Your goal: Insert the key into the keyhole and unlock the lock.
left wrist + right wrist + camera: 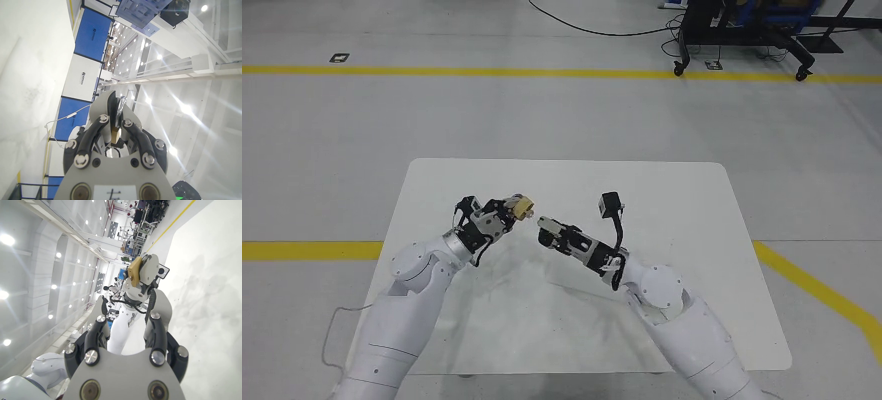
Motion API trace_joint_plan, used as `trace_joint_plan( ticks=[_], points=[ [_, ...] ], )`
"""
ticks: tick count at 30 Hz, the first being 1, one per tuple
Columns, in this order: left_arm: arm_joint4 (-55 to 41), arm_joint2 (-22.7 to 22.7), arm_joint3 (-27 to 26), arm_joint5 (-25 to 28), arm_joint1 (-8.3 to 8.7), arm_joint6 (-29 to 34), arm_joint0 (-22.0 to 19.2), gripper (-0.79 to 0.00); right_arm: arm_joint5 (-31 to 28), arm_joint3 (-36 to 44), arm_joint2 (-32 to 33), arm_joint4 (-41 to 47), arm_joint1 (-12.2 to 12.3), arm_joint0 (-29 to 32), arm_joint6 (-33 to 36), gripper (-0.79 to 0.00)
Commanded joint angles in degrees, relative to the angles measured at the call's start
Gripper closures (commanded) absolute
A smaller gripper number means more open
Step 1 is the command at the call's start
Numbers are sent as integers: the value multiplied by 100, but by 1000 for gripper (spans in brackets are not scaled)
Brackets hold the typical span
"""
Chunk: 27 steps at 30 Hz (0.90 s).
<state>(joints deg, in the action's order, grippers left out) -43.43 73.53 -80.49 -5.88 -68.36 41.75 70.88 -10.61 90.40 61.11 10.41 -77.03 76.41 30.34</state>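
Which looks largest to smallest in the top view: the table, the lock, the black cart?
1. table, by far the largest.
2. black cart, cut off by the picture's edge and farther from the camera, so its true size is unsure.
3. lock, the smallest.

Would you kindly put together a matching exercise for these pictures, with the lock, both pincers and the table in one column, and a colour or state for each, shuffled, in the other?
Things:
1. lock
2. left pincer
3. right pincer
4. table

Colours and states:
A. white
B. open, fingers wide apart
C. brass-coloured
D. shut on the lock

Pairs: 1-C, 2-D, 3-B, 4-A.
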Motion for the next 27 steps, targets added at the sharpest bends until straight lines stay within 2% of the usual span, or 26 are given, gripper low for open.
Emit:
trace_joint_plan(
  ticks=[1,8,18,22,26,27],
  points=[
    [218,-5,-43,296,4,5,11,0,90,-72,-28,425,-16,-33,176,-376],
    [566,6,-131,967,10,136,45,0,526,-311,-28,1312,-45,-244,586,-376],
    [910,-52,-188,1187,18,222,73,0,487,-392,-43,1513,-56,-308,584,-351],
    [912,-48,-199,1239,20,288,86,0,539,-466,-73,1564,-67,-334,514,-292],
    [913,-28,-209,1267,24,314,97,0,614,-560,-89,1689,-79,-384,494,-99],
    [916,-27,-213,1277,24,319,99,0,615,-574,-93,1702,-81,-393,489,-92]
  ],
)
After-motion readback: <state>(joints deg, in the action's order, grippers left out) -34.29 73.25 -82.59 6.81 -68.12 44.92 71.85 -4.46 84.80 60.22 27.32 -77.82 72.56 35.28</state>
